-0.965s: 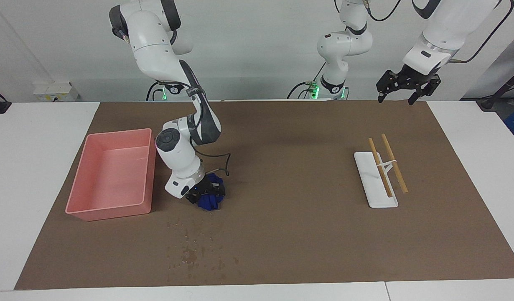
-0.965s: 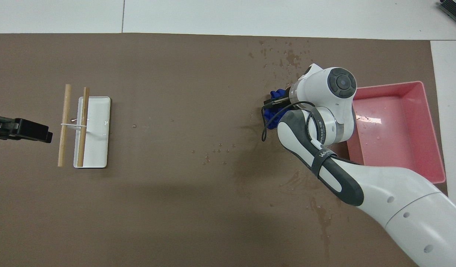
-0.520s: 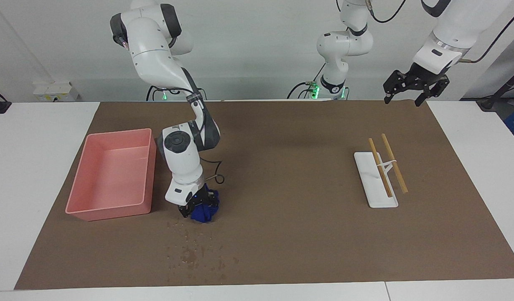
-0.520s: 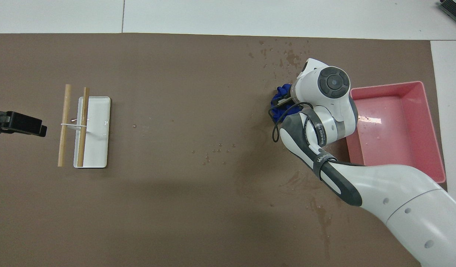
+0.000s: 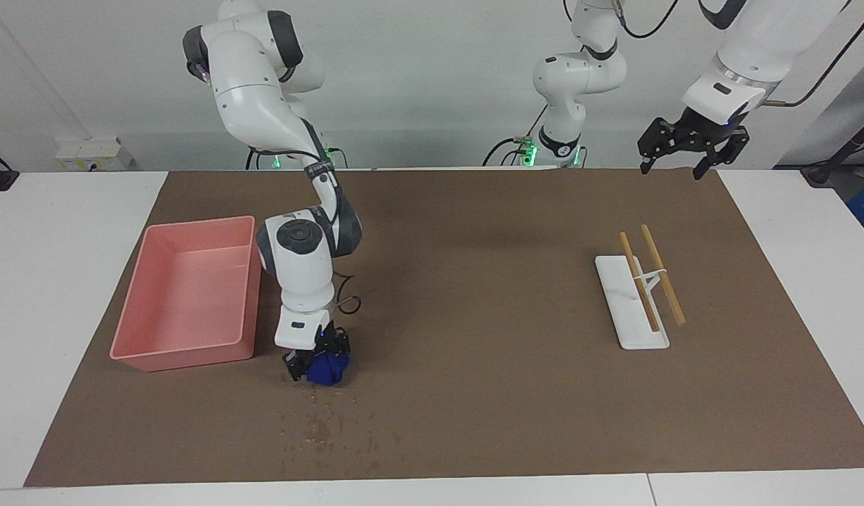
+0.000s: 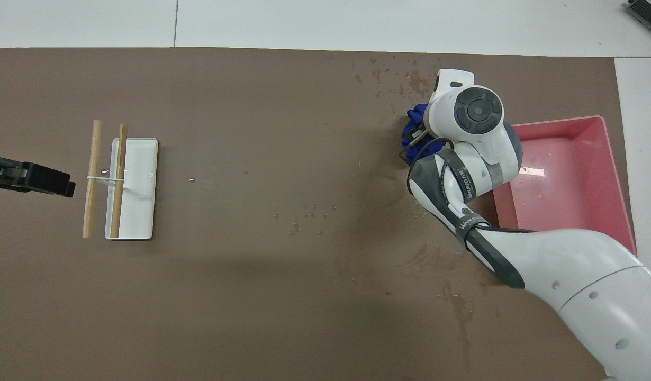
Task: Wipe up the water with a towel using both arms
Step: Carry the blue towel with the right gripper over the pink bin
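One bunched blue towel [image 5: 328, 370], no clear long axis, in right gripper [image 5: 312, 360] beside water [image 5: 326, 425].

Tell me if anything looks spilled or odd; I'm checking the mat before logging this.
Yes: water, scattered dark wet specks, lies on the brown mat, farther from the robots than the crumpled blue towel under the right gripper. The left gripper waits in the air.

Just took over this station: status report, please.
Right gripper shut on blue towel, at the water patch's edge. Left gripper open, waiting. Nothing blocking.
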Controlling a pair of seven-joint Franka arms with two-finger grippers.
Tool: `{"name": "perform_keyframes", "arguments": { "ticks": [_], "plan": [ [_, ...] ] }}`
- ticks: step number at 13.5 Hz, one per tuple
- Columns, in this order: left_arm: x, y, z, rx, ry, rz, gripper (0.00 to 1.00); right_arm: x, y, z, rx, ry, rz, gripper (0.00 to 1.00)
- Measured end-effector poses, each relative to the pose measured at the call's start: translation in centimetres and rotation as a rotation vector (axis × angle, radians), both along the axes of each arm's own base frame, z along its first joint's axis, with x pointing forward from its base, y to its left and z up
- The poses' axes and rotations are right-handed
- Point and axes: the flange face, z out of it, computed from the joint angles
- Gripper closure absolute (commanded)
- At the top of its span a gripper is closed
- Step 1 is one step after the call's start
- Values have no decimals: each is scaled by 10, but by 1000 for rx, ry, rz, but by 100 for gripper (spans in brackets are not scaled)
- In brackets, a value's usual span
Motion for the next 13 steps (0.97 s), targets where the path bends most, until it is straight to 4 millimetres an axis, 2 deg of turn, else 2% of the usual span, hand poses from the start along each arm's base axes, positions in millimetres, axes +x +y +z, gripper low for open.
{"name": "perform_keyframes", "arguments": {
  "ticks": [2,4,7,10,13],
  "plan": [
    [0,1,0,0,0,3,0,8,-18,20,-36,21,20,100],
    [0,3,-2,1,5,5,0,11,-37,53,-73,42,41,100],
    [-1,3,-7,3,22,5,0,-2,-70,124,-122,109,67,100],
    [-1,3,-7,3,24,5,0,-18,-117,199,-137,160,106,100],
    [-1,3,-7,3,24,5,0,-41,-157,253,-171,179,154,100]
  ]
}}
